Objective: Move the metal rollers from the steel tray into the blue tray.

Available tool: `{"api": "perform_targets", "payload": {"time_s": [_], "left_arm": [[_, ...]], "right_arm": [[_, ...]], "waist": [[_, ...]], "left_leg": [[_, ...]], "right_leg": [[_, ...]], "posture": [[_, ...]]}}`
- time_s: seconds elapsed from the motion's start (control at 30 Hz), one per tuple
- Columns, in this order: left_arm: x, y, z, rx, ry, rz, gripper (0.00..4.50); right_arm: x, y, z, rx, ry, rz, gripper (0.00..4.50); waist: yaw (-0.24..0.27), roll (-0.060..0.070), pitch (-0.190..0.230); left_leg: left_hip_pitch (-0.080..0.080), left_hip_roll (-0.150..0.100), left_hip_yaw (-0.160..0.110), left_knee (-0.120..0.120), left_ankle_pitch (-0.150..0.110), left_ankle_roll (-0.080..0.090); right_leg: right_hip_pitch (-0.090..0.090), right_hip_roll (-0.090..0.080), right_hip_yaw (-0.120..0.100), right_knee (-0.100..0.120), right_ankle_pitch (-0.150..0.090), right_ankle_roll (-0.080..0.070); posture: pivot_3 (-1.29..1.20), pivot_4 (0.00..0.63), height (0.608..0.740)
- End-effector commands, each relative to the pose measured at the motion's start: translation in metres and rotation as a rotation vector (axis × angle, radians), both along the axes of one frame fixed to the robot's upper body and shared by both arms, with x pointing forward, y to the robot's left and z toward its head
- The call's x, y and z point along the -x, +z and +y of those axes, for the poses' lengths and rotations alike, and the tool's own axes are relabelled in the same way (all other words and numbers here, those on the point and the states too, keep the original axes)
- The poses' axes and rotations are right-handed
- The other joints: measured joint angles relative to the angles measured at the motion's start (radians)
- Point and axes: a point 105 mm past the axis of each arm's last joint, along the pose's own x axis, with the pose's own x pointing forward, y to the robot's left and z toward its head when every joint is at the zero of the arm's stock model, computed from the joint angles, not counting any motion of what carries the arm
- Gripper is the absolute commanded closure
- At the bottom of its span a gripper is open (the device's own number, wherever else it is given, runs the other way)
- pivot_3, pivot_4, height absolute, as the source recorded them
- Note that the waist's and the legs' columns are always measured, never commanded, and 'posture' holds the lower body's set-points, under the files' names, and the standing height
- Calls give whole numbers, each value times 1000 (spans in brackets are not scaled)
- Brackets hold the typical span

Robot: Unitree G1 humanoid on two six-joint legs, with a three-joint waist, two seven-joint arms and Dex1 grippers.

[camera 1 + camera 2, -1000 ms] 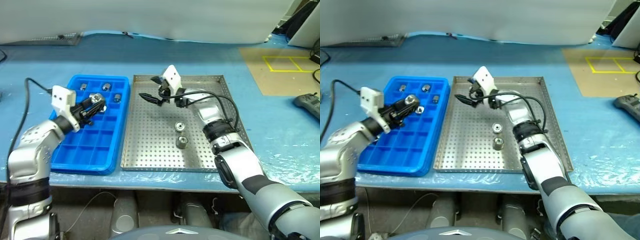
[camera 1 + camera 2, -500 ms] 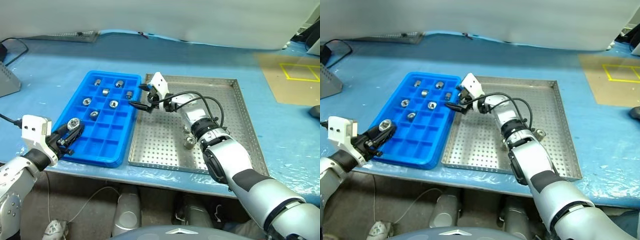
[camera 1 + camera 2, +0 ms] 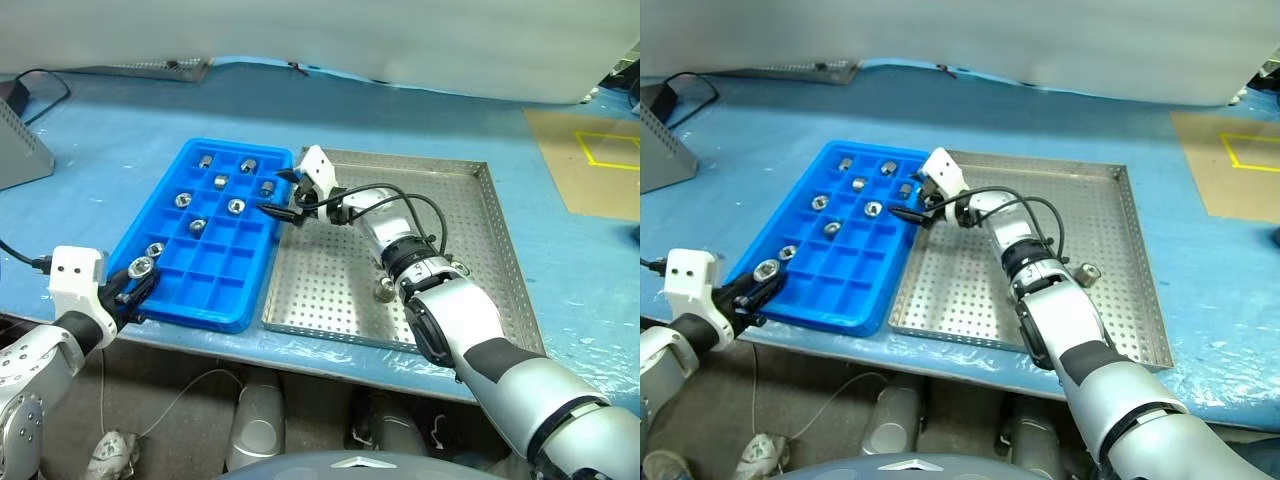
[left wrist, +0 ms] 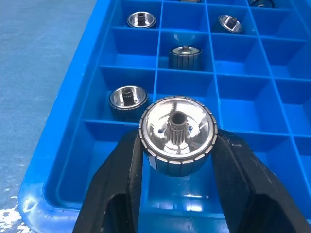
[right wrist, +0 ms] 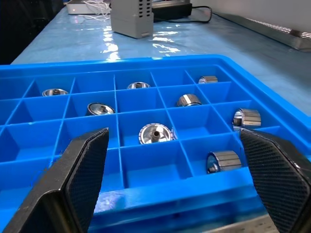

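My left gripper (image 4: 177, 145) clamps a roller (image 4: 178, 135) over the blue tray's (image 3: 160, 205) near-left corner, bore facing the wrist camera, while my right gripper (image 3: 284, 195) hangs spread wide.

Near rows of the blue tray (image 3: 160, 300) lie open; rollers (image 3: 222, 181) crowd the far rows.

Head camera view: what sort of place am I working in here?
Probably a factory or lab sorting bench: a blue tray with grid compartments holding metal rollers, a perforated steel tray, and taped tabletop markings.
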Motion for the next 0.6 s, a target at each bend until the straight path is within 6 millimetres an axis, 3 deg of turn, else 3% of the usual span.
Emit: {"api": "perform_targets", "payload": {"time_s": [0.03,0.17,0.37,0.43,0.6], "left_arm": [[-6,4,-8,6,-63,8,2092],[-17,1,-1,-17,-91,44,865],[-48,14,8,-40,-156,31,865],[-62,30,5,-46,-192,-35,865],[-79,65,-41,58,-463,-202,865]], "right_arm": [[-3,14,-6,-35,-23,-57,0],[-8,15,-18,-37,-62,-69,0],[-11,17,-43,-44,-123,-92,0],[-10,20,-50,-56,-130,-90,0],[6,17,-58,-52,-83,-51,0]], "waist": [[-2,0,0],[-12,0,0],[-28,0,0],[-41,0,0],[-73,-1,0]], "left_leg": [[0,0,0,0,0,0],[0,0,0,0,1,-1],[0,0,0,0,2,-3],[1,0,0,1,2,-3],[0,0,0,3,3,-4]], "right_leg": [[0,0,0,0,0,0],[0,0,0,0,0,0],[0,1,0,1,0,0],[1,1,0,2,1,-1],[1,1,0,2,4,-7]], "posture": [[464,150,740],[386,150,740],[290,150,740],[236,150,740],[145,150,740]]}}
